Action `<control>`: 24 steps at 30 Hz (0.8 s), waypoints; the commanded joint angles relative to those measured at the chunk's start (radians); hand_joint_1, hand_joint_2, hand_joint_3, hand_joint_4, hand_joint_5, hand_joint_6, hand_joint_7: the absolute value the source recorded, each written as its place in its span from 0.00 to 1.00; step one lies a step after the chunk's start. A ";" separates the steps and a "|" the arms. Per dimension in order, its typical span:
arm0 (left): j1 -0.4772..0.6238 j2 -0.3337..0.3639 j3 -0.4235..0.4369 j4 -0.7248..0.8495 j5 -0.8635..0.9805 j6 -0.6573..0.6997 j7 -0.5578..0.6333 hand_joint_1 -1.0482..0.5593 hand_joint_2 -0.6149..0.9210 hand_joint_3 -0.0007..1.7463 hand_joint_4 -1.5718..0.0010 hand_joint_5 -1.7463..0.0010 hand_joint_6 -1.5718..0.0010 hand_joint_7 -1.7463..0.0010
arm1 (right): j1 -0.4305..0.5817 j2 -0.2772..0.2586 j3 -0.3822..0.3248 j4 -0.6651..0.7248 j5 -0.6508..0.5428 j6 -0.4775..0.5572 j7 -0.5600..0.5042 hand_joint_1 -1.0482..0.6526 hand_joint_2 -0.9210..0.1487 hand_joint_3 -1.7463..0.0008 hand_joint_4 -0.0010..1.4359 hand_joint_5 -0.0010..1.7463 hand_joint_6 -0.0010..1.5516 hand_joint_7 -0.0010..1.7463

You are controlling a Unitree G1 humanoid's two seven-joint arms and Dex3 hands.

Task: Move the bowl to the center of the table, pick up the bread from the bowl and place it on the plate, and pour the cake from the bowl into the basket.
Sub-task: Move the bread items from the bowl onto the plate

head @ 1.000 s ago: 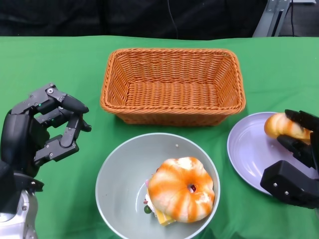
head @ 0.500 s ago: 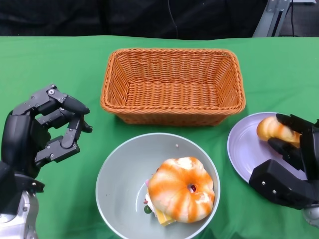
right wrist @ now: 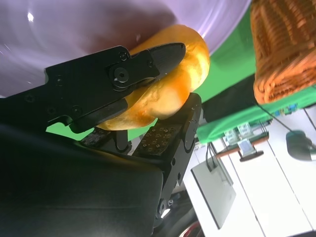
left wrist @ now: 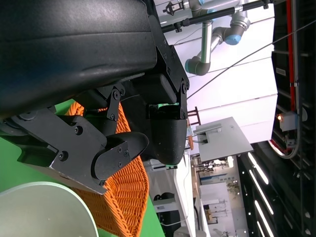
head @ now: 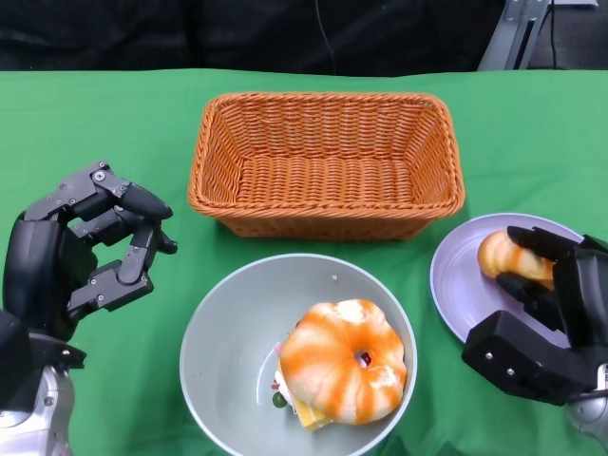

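A grey bowl (head: 228, 323) sits at the near middle of the green table and holds an orange-and-white striped ring cake (head: 344, 359). My right hand (head: 541, 318) grips a golden bread roll (head: 501, 255) over the lilac plate (head: 456, 285) at the right. The right wrist view shows the bread roll (right wrist: 182, 74) pinched between black fingers (right wrist: 123, 74) just above the plate (right wrist: 98, 24). An orange wicker basket (head: 328, 161) stands empty behind the bowl. My left hand (head: 81, 252) hovers left of the bowl, fingers curled and holding nothing.
Green cloth covers the table. The basket (left wrist: 126, 182) and the bowl rim (left wrist: 44, 210) show in the left wrist view. Bare cloth lies between my left hand and the bowl, and along the far edge.
My right hand has carried the bread leftward and lower, further over the plate. The left hand has stayed where it was.
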 commanded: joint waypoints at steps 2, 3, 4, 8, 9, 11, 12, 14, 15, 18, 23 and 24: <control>0.009 0.014 0.009 -0.004 -0.007 -0.002 0.002 0.63 0.80 0.58 0.52 0.15 0.48 0.30 | 0.010 -0.010 0.030 -0.014 -0.013 0.071 0.051 0.43 0.00 1.00 0.56 0.37 0.61 0.01; 0.009 0.015 0.009 -0.005 -0.006 0.000 0.004 0.63 0.80 0.58 0.52 0.15 0.48 0.30 | 0.012 -0.010 0.035 -0.021 -0.013 0.086 0.060 0.41 0.00 0.99 0.55 0.26 0.57 0.00; 0.009 0.016 0.009 -0.006 -0.005 0.002 0.004 0.63 0.80 0.58 0.52 0.14 0.48 0.30 | 0.014 -0.009 0.038 -0.028 -0.012 0.097 0.070 0.40 0.00 1.00 0.57 0.16 0.55 0.00; 0.005 0.019 0.010 0.001 -0.014 0.003 -0.004 0.62 0.80 0.58 0.52 0.14 0.49 0.29 | 0.023 -0.006 0.043 -0.073 0.001 0.132 0.119 0.35 0.00 0.98 0.45 0.01 0.44 0.00; 0.004 0.020 0.010 0.005 -0.015 0.001 -0.007 0.62 0.79 0.58 0.52 0.14 0.49 0.29 | 0.027 -0.007 0.044 -0.089 0.002 0.139 0.135 0.34 0.00 0.98 0.41 0.01 0.42 0.00; 0.002 0.020 0.010 0.012 -0.016 -0.005 -0.011 0.62 0.79 0.58 0.53 0.14 0.49 0.29 | 0.034 -0.010 0.047 -0.122 0.001 0.156 0.167 0.31 0.00 0.96 0.35 0.00 0.38 0.00; 0.004 0.019 0.009 0.010 -0.014 -0.002 -0.008 0.62 0.79 0.58 0.53 0.14 0.49 0.29 | 0.039 -0.013 0.049 -0.141 -0.001 0.163 0.180 0.29 0.00 0.95 0.32 0.00 0.35 0.00; 0.005 0.017 0.008 0.007 -0.007 0.000 0.000 0.62 0.79 0.59 0.53 0.14 0.48 0.29 | 0.047 -0.017 0.049 -0.174 -0.003 0.176 0.203 0.27 0.00 0.93 0.28 0.00 0.32 0.00; 0.004 0.017 0.007 0.008 -0.003 -0.003 0.001 0.62 0.79 0.59 0.53 0.14 0.48 0.29 | 0.053 -0.018 0.048 -0.194 -0.001 0.186 0.222 0.25 0.00 0.93 0.27 0.00 0.30 0.00; 0.001 0.017 0.007 0.013 -0.003 -0.012 -0.002 0.63 0.79 0.59 0.52 0.14 0.48 0.29 | 0.069 -0.024 0.049 -0.252 -0.006 0.213 0.261 0.22 0.00 0.91 0.24 0.00 0.27 0.00; 0.001 0.017 0.006 0.011 -0.005 -0.005 -0.001 0.62 0.80 0.58 0.53 0.13 0.48 0.29 | 0.095 -0.023 0.048 -0.310 -0.014 0.219 0.257 0.19 0.00 0.89 0.26 0.01 0.30 0.01; 0.000 0.016 0.006 0.011 -0.006 -0.005 0.000 0.62 0.80 0.58 0.52 0.13 0.48 0.29 | 0.099 -0.022 0.047 -0.319 -0.014 0.220 0.256 0.19 0.00 0.89 0.27 0.01 0.31 0.02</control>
